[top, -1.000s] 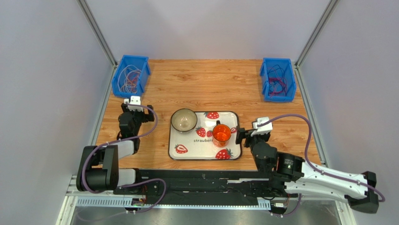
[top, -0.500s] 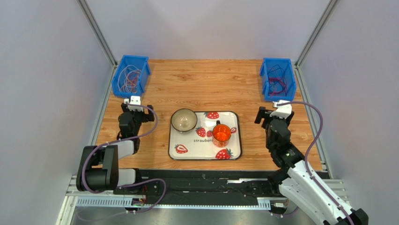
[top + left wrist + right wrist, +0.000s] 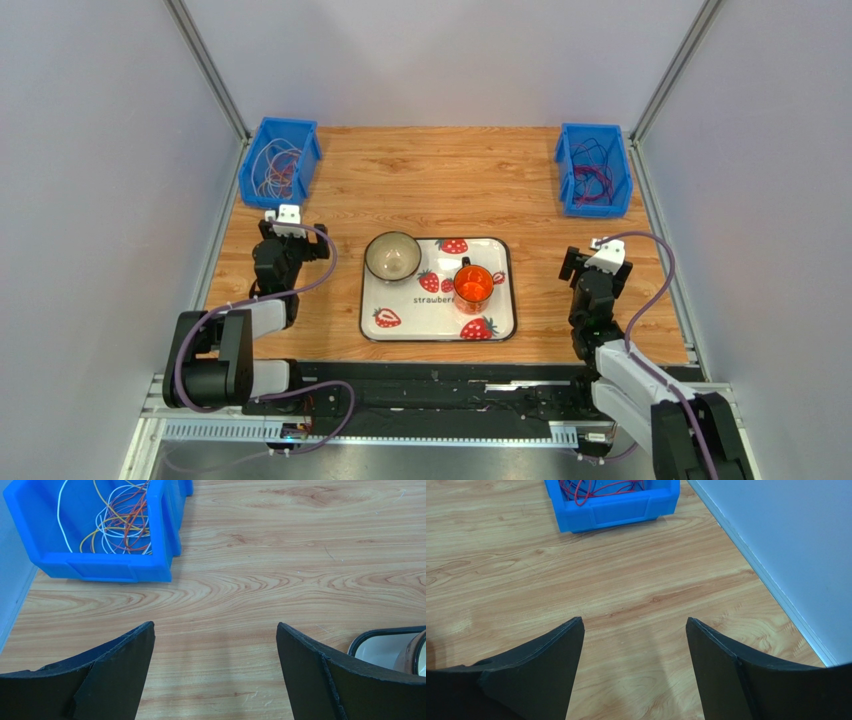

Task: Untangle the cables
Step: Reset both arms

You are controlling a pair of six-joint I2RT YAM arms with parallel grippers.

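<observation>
Thin white, yellow and orange cables (image 3: 276, 167) lie tangled in the blue bin (image 3: 262, 140) at the back left; they also show in the left wrist view (image 3: 120, 522). Purple, red and dark cables (image 3: 592, 178) lie in the blue bin (image 3: 566, 152) at the back right; red ones show in the right wrist view (image 3: 596, 489). My left gripper (image 3: 287, 232) is open and empty over bare wood in front of the left bin (image 3: 100, 562). My right gripper (image 3: 592, 262) is open and empty over bare wood in front of the right bin (image 3: 621, 510).
A strawberry-print tray (image 3: 500, 330) in the middle holds a beige bowl (image 3: 392, 256) and an orange mug (image 3: 473, 287); its rim (image 3: 385, 634) shows at the right of the left wrist view. Metal frame posts and grey walls close in the table's sides.
My right arm swung from beside the tray's right edge out to the right and came down lower over the table. The left arm has not moved.
</observation>
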